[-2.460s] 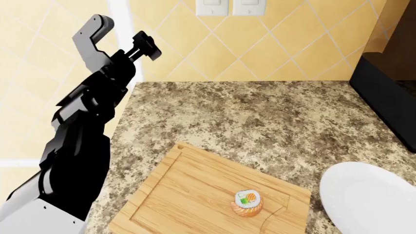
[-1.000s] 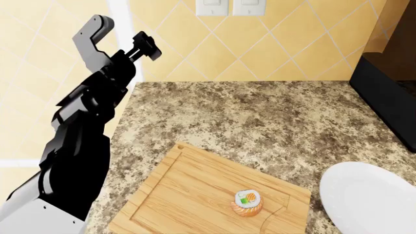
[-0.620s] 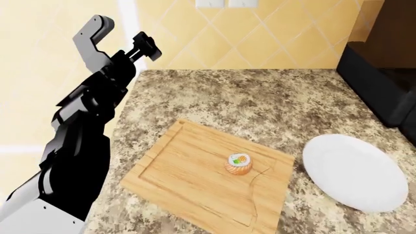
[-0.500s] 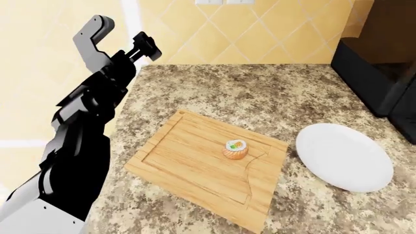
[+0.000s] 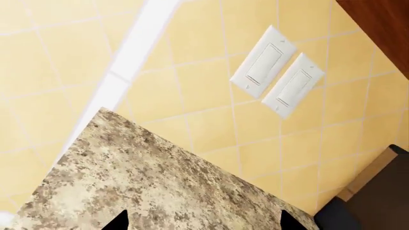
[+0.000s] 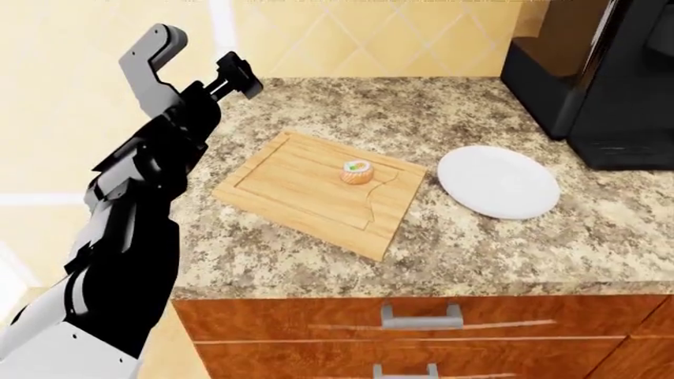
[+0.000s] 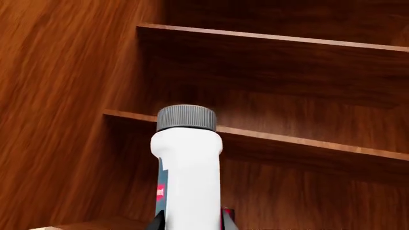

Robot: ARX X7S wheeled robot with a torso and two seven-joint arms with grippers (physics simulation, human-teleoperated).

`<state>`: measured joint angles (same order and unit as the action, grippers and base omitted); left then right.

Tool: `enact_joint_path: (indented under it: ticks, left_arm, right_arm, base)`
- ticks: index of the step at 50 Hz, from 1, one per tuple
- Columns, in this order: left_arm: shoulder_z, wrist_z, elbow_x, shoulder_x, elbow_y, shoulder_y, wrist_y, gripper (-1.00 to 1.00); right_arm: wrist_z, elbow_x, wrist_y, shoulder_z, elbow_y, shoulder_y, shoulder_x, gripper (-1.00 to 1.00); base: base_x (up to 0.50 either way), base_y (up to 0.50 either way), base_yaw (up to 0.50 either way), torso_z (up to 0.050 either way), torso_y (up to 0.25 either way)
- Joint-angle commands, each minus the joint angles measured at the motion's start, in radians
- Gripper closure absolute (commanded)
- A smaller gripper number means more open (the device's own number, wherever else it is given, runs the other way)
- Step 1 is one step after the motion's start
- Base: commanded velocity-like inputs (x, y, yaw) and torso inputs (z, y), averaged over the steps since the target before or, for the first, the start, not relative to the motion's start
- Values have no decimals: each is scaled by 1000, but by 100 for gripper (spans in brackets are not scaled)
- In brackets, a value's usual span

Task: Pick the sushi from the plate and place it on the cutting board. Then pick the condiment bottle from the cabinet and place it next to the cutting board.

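Head view: the left arm (image 6: 137,205) is raised at the picture's left, bent at the elbow, its forearm angled up toward the tiled wall; its pincer is in sight at the arm's top end. In the left wrist view only two dark fingertips (image 5: 118,221) show, set apart, so the left pincer stands released over the granite bench (image 6: 495,237). The sushi (image 6: 357,171) sits upright on the cutting board (image 6: 305,197), near its far end. The plate (image 6: 498,182) lies bare just beside the board. In the right wrist view the condiment bottle (image 7: 187,167) stands upright before wooden cabinet shelves (image 7: 288,143); whether the right pincer grips it I cannot tell.
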<state>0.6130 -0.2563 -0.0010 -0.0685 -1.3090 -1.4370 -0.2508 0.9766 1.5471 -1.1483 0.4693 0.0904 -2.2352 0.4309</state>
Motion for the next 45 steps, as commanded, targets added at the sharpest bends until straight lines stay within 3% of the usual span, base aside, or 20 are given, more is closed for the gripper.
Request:
enact_joint_path:
  ticks: [1, 12, 23, 36, 41, 43, 45]
  left_arm:
    - [-4, -2, 0, 0, 0, 0, 0, -100]
    - [-11, -1, 1, 1, 0, 0, 2, -100]
    - [-17, -3, 2, 2, 0, 1, 3, -100]
    - [-20, -3, -2, 2, 0, 0, 1, -100]
    - [-21, -4, -1, 2, 0, 1, 4, -100]
    - [-21, -3, 0, 3, 0, 1, 1, -100]
    - [-22, -3, 0, 3, 0, 1, 1, -100]
  right_arm:
    - [70, 64, 3, -35, 102, 85, 23, 100]
    - [255, 283, 73, -105, 328, 239, 69, 100]
    - [311, 302, 142, -166, 526, 473, 138, 100]
    - [186, 64, 190, -232, 820, 849, 136, 100]
    - [61, -104, 234, -289, 918, 1067, 153, 100]
    - [4, -184, 268, -312, 953, 1164, 165, 100]
    - [-34, -299, 426, -215, 956, 1234, 250, 100]
  base:
    - [0, 0, 0, 0, 0]
    - [0, 0, 0, 0, 0]
    - [0, 0, 0, 0, 0]
    - [0, 0, 0, 0, 0]
    - [0, 0, 0, 0, 0]
    - [0, 0, 0, 0, 0]
    - [0, 0, 0, 0, 0]
